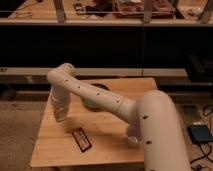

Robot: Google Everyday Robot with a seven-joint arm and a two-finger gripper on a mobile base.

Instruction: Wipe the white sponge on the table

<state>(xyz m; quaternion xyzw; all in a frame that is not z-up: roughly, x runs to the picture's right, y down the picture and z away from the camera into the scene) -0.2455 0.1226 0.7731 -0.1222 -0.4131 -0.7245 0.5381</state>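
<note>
Table (52, 147) carries a dark packet (81, 140), unreadable, near the gripper (61, 116).

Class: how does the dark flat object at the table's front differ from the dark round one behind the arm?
The flat object is rectangular, red-edged; the round object is plain. The flat object is fully visible; the arm partly hides the round object. Both rest on the wooden table. The gripper is at the table's left edge, as viewed.
</note>
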